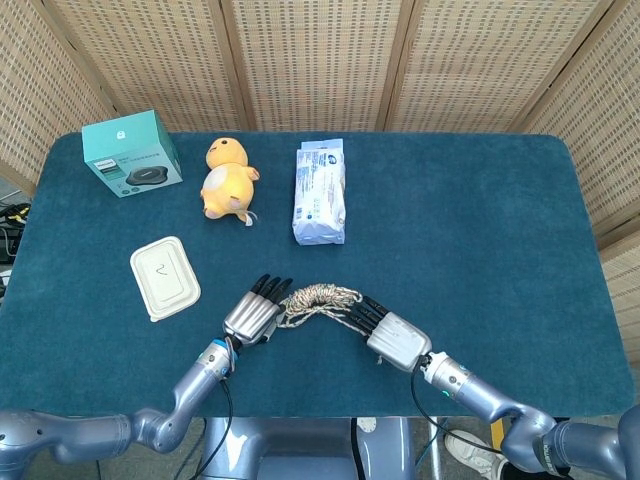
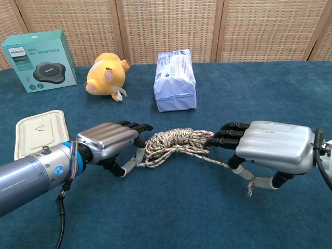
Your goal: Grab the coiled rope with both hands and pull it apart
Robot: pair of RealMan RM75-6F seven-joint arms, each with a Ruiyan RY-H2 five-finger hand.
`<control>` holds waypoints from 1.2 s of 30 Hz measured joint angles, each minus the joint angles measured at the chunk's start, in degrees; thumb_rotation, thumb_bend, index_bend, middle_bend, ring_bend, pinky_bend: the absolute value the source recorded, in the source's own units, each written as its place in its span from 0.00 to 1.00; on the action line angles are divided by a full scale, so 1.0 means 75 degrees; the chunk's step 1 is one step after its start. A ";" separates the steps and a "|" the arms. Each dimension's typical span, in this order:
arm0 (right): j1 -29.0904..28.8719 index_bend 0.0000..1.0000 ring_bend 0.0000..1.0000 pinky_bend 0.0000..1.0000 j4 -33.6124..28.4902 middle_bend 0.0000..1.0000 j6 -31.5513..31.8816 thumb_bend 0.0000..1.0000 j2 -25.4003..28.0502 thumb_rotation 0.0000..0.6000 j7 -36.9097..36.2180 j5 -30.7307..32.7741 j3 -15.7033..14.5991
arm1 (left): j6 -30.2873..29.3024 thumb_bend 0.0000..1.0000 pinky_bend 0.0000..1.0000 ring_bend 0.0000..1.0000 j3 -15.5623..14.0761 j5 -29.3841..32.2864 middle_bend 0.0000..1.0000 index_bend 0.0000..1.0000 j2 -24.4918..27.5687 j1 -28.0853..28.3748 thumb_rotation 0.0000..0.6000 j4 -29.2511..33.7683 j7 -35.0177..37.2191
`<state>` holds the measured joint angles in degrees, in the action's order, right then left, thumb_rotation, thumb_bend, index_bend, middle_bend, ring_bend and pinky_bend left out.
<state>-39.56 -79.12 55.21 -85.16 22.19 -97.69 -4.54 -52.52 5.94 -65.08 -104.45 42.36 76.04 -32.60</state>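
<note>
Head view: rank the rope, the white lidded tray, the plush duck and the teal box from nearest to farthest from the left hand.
From the left hand:
1. Rope, touching its fingers on the right.
2. Tray, off to its left.
3. Duck, farther back on the table.
4. Box, at the far left corner.
</note>
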 measured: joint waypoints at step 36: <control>0.0658 0.68 0.00 0.00 0.0309 0.04 0.0769 0.39 0.1574 1.00 -0.0003 0.0972 0.0555 | -0.1130 0.54 0.00 0.00 -0.0200 -0.0870 0.00 0.69 0.2936 -0.1048 1.00 -0.0019 0.1797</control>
<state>-34.63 -76.81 60.97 -73.35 22.16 -90.40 -0.38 -60.99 4.44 -71.61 -82.43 34.50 75.90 -19.12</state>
